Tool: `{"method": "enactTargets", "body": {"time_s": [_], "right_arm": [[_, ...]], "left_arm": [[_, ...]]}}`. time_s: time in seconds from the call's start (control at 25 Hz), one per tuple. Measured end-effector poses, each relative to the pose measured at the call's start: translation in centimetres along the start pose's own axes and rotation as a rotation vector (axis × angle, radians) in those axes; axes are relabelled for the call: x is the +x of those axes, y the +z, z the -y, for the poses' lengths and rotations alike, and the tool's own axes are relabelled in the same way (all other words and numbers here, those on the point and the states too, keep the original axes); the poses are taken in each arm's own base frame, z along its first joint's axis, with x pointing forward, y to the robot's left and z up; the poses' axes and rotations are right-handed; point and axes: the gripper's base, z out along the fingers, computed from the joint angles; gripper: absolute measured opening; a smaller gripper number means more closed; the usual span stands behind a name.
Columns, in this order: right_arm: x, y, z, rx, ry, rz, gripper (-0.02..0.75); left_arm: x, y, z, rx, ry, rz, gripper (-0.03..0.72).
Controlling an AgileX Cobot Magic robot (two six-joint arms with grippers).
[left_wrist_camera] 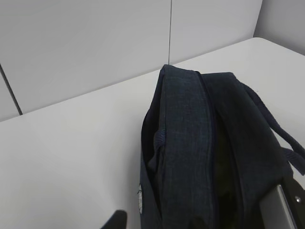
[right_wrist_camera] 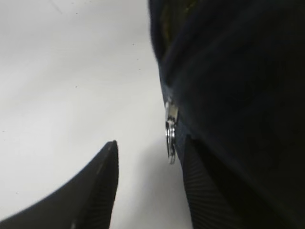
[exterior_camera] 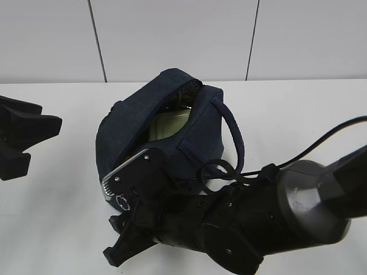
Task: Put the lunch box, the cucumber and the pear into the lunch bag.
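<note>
A: Surface and room?
B: Plain white worktop point(exterior_camera: 51, 217), matte, with a wall of pale panels point(exterior_camera: 172, 34) split by thin dark seams along its far edge.

A: Materials?
B: The lunch bag point(exterior_camera: 143, 129) is boxy dark navy woven fabric with a padded looped handle point(exterior_camera: 234, 134). It stands near the middle of the worktop, its top gaping. Inside, a pale sage-green lid shows: the lunch box point(exterior_camera: 166, 125). Above it in the opening sits something dark and glossy, not identifiable. The pear cannot be made out.

A: Right pincer?
B: The right pincer point(right_wrist_camera: 147, 186) is black with ribbed fingers point(right_wrist_camera: 202, 191), low at the bag's near end. Jaws apart at a moderate gap with bare worktop between them. One finger lies against the fabric, just beside the metal ring pull point(right_wrist_camera: 170, 138) of the zipper. Nothing is gripped.

A: Left pincer?
B: The left pincer point(exterior_camera: 23, 137) hovers by the left edge, well apart from the bag. Jaws partly spread, holding nothing.
</note>
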Motion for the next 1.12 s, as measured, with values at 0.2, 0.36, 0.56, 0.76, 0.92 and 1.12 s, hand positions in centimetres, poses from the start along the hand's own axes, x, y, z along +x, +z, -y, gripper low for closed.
{"method": "enactTargets", "body": {"time_s": [0.2,0.36,0.56,0.76,0.92,1.12], "right_arm": [[0.0,0.0,0.03,0.004,-0.006,0.0,0.328],[0.0,0.0,0.05,0.005,-0.018,0.0,0.279],[0.0,0.0,0.05,0.005,-0.02,0.0,0.236],[-0.2,0.0,0.13,0.015,-0.016,0.022,0.171],[-0.2,-0.01,0.35,0.039,-0.027,0.021,0.083],[-0.18,-0.01,0.48,0.053,-0.042,0.019,0.0]], "left_arm": [[0.0,0.0,0.0,0.0,0.0,0.0,0.241],[0.0,0.0,0.0,0.0,0.0,0.0,0.241],[0.0,0.0,0.0,0.0,0.0,0.0,0.241],[0.01,0.0,0.0,0.001,0.0,-0.001,0.241],[0.01,0.0,0.0,0.001,0.0,-0.001,0.241],[0.01,0.0,0.0,0.001,0.0,-0.001,0.241]]}}
